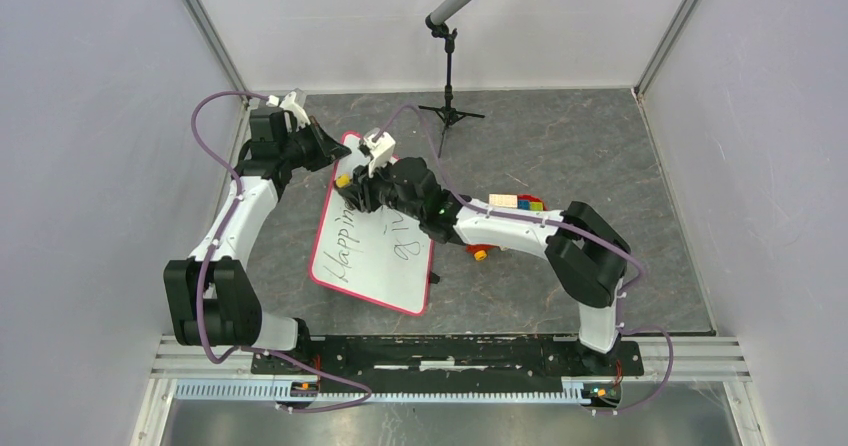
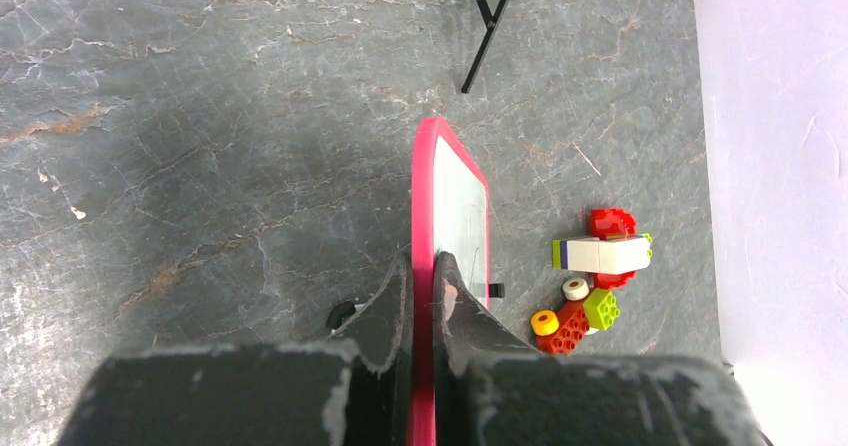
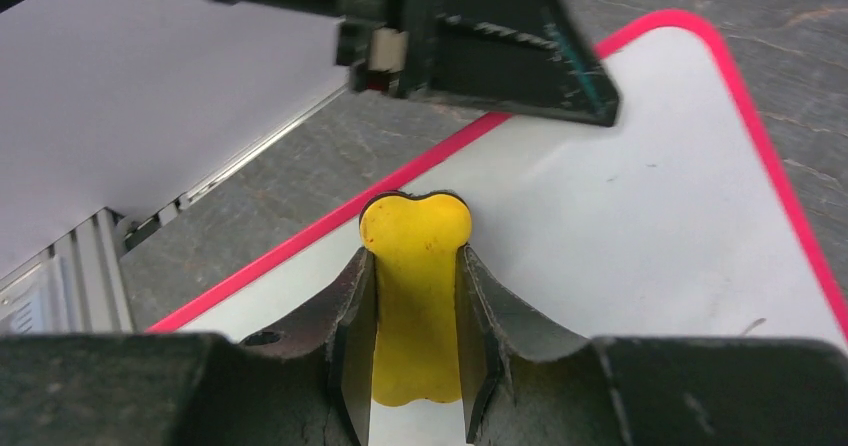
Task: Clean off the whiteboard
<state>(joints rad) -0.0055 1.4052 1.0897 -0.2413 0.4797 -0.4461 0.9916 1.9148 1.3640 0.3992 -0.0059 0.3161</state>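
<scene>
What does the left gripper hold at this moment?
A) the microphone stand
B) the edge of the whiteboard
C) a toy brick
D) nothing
B: in the left wrist view, the left gripper is shut on the pink frame of the whiteboard; the bricks lie apart.

Left arm runs up from its base toward 12 o'clock, then the wrist bends so the left gripper (image 1: 338,152) points roughly at 3 o'clock. Its fingers (image 2: 385,306) are pinched tight on the edge of the whiteboard (image 2: 460,206). Right arm folds at the elbow and the forearm stretches out toward 10 o'clock, way over on the left arm's side. The right gripper (image 3: 415,256) has its jaws clamped on a yellow eraser (image 3: 415,306), and the two grippers sit close together.
</scene>
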